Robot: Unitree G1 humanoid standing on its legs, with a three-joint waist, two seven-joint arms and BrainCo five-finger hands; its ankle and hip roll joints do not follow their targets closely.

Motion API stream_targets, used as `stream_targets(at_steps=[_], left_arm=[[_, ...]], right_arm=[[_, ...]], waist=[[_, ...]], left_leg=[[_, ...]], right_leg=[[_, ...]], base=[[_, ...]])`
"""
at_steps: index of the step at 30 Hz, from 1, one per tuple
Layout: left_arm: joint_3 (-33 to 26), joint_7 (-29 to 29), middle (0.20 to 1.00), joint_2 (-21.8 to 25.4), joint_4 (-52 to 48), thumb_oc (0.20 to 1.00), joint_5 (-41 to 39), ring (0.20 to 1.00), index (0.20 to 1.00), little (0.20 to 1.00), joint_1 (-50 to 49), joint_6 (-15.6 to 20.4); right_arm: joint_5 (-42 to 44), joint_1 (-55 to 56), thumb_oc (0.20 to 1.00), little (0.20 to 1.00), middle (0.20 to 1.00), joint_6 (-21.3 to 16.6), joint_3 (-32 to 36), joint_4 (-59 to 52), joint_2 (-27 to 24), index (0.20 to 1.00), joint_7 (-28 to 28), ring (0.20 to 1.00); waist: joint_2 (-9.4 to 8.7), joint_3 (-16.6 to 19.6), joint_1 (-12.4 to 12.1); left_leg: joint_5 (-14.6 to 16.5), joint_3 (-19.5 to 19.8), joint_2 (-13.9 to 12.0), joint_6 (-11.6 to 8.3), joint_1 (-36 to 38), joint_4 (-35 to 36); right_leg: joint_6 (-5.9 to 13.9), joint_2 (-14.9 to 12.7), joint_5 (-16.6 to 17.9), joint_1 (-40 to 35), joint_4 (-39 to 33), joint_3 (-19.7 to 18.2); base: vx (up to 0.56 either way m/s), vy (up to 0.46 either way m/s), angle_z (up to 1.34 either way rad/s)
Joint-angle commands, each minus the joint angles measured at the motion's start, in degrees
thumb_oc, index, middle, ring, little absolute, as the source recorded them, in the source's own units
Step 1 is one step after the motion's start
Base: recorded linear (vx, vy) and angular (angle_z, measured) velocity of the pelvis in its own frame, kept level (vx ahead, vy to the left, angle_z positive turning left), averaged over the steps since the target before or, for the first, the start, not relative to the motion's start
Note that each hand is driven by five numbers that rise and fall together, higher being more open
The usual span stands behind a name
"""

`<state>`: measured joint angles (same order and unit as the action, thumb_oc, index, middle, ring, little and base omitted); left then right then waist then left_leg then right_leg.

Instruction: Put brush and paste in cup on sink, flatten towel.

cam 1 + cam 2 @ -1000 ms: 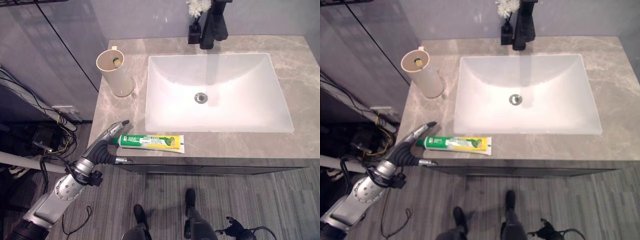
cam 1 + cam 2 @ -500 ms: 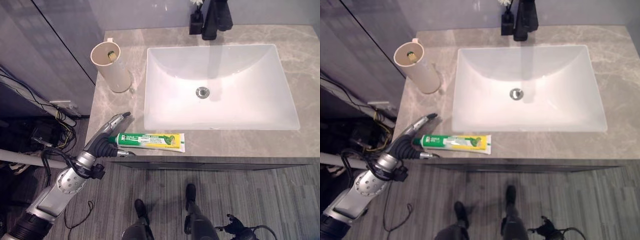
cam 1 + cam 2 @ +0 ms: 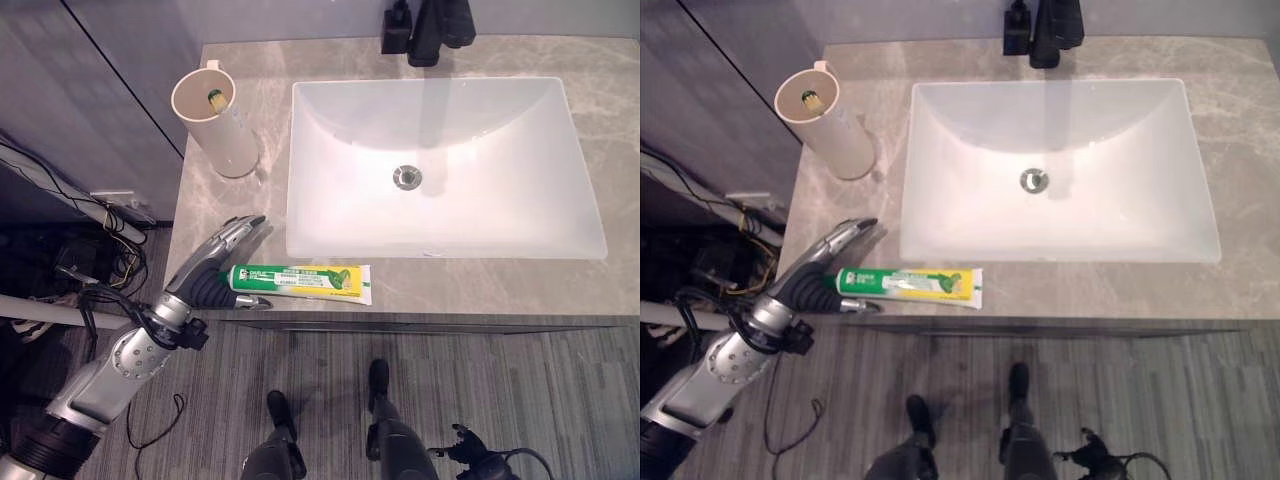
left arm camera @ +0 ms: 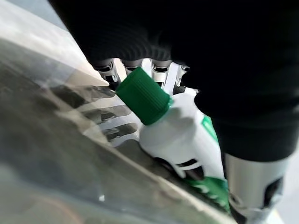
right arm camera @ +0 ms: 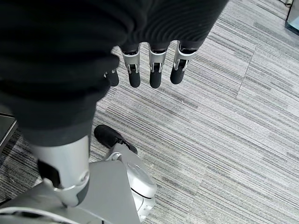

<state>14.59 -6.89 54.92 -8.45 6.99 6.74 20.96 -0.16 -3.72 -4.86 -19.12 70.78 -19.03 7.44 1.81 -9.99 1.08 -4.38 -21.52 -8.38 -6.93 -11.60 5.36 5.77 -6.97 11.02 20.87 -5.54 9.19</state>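
Observation:
A green, yellow and white toothpaste tube [image 3: 300,281] lies along the front edge of the grey stone counter [image 3: 590,285], green cap to the left. My left hand [image 3: 205,278] is at the cap end, open. Its straight fingers [image 3: 238,232] reach over the counter behind the tube, and its thumb lies along the counter's front edge. In the left wrist view the green cap [image 4: 142,95] sits between fingers and thumb. A cream cup [image 3: 225,140] stands at the back left, with a toothbrush head [image 3: 214,97] inside. My right hand [image 5: 149,70] hangs open above the floor.
A white rectangular sink [image 3: 330,130] fills the middle of the counter, with a black faucet [image 3: 440,25] and a small dark bottle [image 3: 397,30] behind it. A dark cabinet wall [image 3: 90,90] stands left of the counter. Grey carpet lies below.
The camera has tipped down, shifting the whole scene up. My left hand has pushed a little further onto the counter, so the tube's cap now lies deeper between fingers and thumb.

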Motion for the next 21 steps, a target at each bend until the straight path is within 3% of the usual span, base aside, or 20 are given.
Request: stream_targets(at_steps=[1,2,3,6,15,21], left_arm=[[4.7,0.7,0.664,1.5,-1.0,0.664,4.8,0.664,0.664,0.664,1.6,1.3],[5.1,0.5,0.567,2.0,-1.3,0.567,5.5,0.567,0.567,0.567,2.0,1.4],[5.6,0.4,0.52,2.8,-1.4,0.52,6.6,0.52,0.52,0.52,2.3,1.5],[7.2,0.2,0.2,5.1,-2.0,0.2,10.1,0.2,0.2,0.2,3.8,2.2],[11.0,-1.3,0.2,8.8,-2.4,0.2,18.2,0.2,0.2,0.2,6.5,3.9],[10.0,-2.3,0.2,8.6,-2.5,0.2,19.7,0.2,0.2,0.2,6.8,4.0]], right_arm=[[1.3,-2.3,1.0,1.0,1.0,-0.6,0.0,-0.5,0.5,1.0,0.9,1.0],[1.3,-2.2,1.0,1.0,1.0,-0.7,0.0,-0.5,0.5,1.0,1.0,1.0],[1.3,-2.2,1.0,1.0,1.0,-0.7,-0.1,-0.5,0.5,1.0,1.1,1.0],[1.4,-2.2,1.0,1.0,1.0,-0.9,-0.3,-0.6,0.4,1.0,1.3,1.0],[1.7,-1.3,1.0,1.0,1.0,-1.4,0.4,0.0,0.4,1.0,2.2,1.0],[6.9,0.9,1.0,1.0,1.0,-1.1,6.2,3.0,-0.5,1.0,2.1,1.0]], waist=[[-0.2,-0.4,2.8],[-0.19,-0.4,2.8],[-0.12,-0.4,2.9],[-0.21,-0.4,3.0],[-0.41,0.4,3.3],[-0.67,1.8,3.4]], left_leg=[[-3.9,2.5,-2.1,-3.03,0.0,-0.4],[-3.8,2.5,-2.1,-3.03,0.1,-0.4],[-3.5,2.5,-2.1,-3.13,0.4,-0.4],[-3.8,2.3,-2.2,-3.13,0.2,-0.4],[-3.3,1.8,-2.3,-3.13,1.3,-0.4],[-2.6,2.0,-2.2,-3.02,3.5,-0.4]], right_leg=[[5.09,-2.7,-2.7,-3.8,0.5,-1.9],[5.09,-2.7,-2.7,-3.8,0.5,-1.9],[5.18,-2.7,-3.1,-4.1,0.5,-1.9],[5.07,-2.6,-2.8,-3.9,0.5,-2.0],[5.16,-2.5,-3.0,-4.5,0.5,-2.3],[5.41,-2.6,-3.4,-6.8,0.5,-1.9]], base=[[0.0,0.0,0.0],[0.0,0.0,0.0],[0.0,0.0,0.0],[0.0,0.0,0.0],[0.0,0.0,-0.05],[0.02,-0.002,-0.06]])
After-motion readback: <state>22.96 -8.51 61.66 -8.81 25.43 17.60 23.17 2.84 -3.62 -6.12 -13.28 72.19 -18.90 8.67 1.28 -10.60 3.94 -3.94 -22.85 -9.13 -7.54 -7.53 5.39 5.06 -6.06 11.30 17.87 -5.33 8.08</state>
